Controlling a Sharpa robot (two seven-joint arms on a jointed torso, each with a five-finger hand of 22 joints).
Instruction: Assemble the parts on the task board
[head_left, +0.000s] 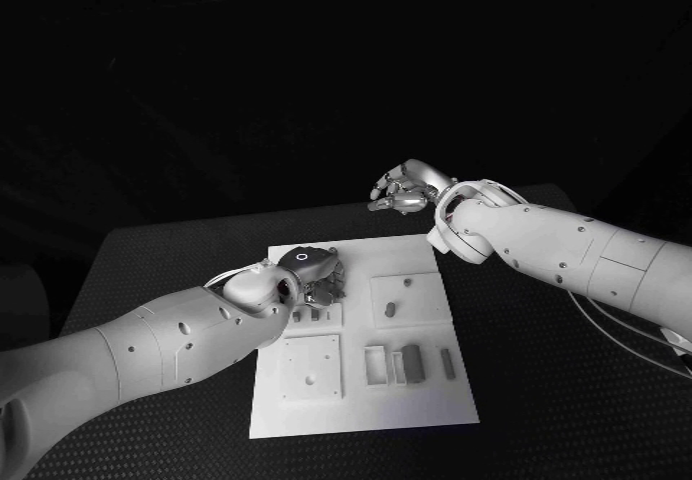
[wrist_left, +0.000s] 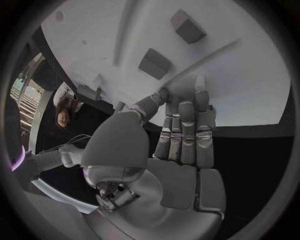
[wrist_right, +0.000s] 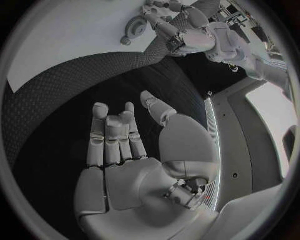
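The white task board (head_left: 361, 400) lies in the middle of the black table. Grey parts stand on it: two long blocks (head_left: 413, 363) near its right side and a small peg (head_left: 392, 312) in a square plate. My left hand (head_left: 312, 274) hovers over the board's far left corner. Its fingers (wrist_left: 185, 131) stretch out side by side with the tips at the board (wrist_left: 250, 95), and nothing lies in them. Two grey blocks (wrist_left: 155, 63) stand just beyond the fingertips. My right hand (head_left: 404, 190) hangs beyond the board's far edge; its palm (wrist_right: 134, 172) is bare and its fingers are apart.
Square recessed plates (head_left: 312, 366) sit on the board's left and right. Black table (head_left: 562, 400) surrounds the board on all sides. My right forearm (head_left: 562, 250) crosses above the table at the board's far right corner.
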